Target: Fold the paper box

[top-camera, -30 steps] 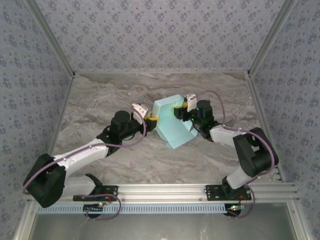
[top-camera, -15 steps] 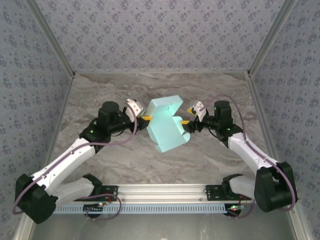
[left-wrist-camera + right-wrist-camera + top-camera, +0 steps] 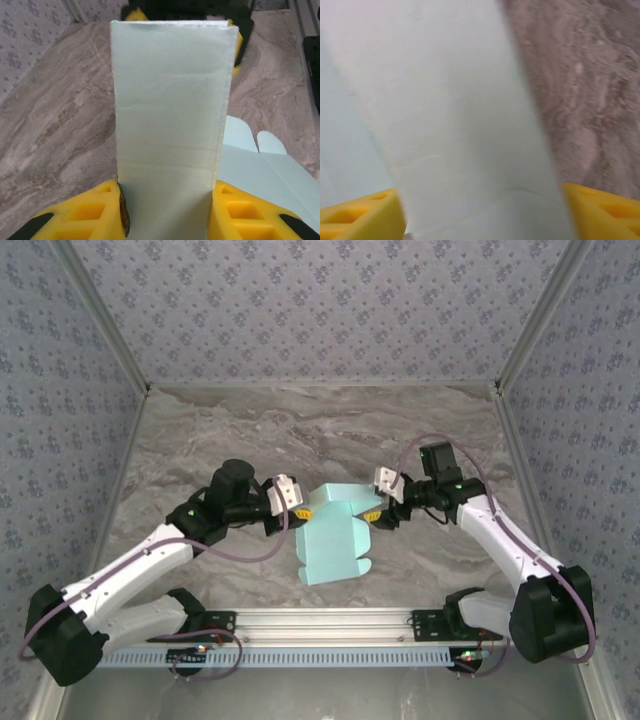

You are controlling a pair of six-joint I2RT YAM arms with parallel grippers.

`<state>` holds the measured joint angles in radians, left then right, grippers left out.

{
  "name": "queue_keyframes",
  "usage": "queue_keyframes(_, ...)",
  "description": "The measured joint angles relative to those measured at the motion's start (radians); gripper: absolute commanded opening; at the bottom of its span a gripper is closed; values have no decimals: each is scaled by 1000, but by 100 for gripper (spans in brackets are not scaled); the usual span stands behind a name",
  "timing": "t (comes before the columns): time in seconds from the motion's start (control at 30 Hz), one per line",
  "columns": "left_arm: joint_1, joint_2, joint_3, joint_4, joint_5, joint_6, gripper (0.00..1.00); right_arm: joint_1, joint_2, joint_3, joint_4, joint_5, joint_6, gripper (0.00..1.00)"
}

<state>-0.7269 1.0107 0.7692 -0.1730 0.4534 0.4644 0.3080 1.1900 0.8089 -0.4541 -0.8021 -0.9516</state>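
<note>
Pale cyan-blue thin-card paper box (image 3: 330, 540), partly formed, sits between the two arms over the near middle of the grey marbled desk (image 3: 190, 440). Left end effector (image 3: 299, 508) is clenched across one narrow panel, yellow fingers (image 3: 85, 215) pressing both edges, probably to steady it for folding. Right end effector (image 3: 374, 512) straddles the opposite end; whether it presses or stands released cannot be told

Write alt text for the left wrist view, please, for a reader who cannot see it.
A pale blue panel of the paper box stands clamped between the two yellow fingers of the left pincer, over a grey marbled table; more of its card shows lower right.
</note>
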Motion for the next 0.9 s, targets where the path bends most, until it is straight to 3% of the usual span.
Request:
queue_keyframes(0.23, -2, -19, 0, -53, 7, 43, 25, 82, 18, 0, -56, 40, -89, 74)
queue_keyframes(0.37, -3, -16, 0, -70, 16, 48, 25, 108, 22, 0, -55, 77, -108, 59)
queue_keyframes(0.77, -5, -18, 0, -69, 33, 51, 25, 120, 3, -13, -16, 137, -120, 34)
queue_keyframes(0.9, -6, -20, 0, -64, 33, 52, 25, 121, -17, -31, 4, 140, -119, 36)
